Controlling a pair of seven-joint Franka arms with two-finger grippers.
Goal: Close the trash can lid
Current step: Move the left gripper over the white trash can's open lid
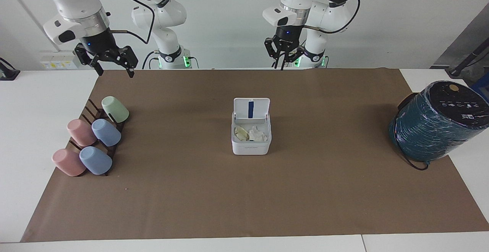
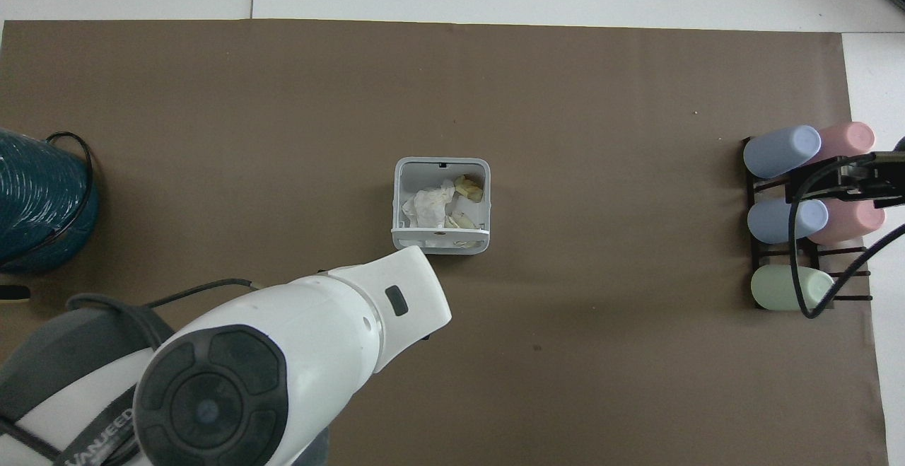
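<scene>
Glossy plastic trash can (image 1: 251,139) — matt paper mat (image 1: 305,191)

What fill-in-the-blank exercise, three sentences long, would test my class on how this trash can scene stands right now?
1. The lid of the trash can stands ____, so crumpled waste shows inside.
2. The stripe on the lid's visible face is ____.
3. The cup rack holds two pink cups, two blue cups and one ____ cup.

Missing words: open; blue; green
</scene>
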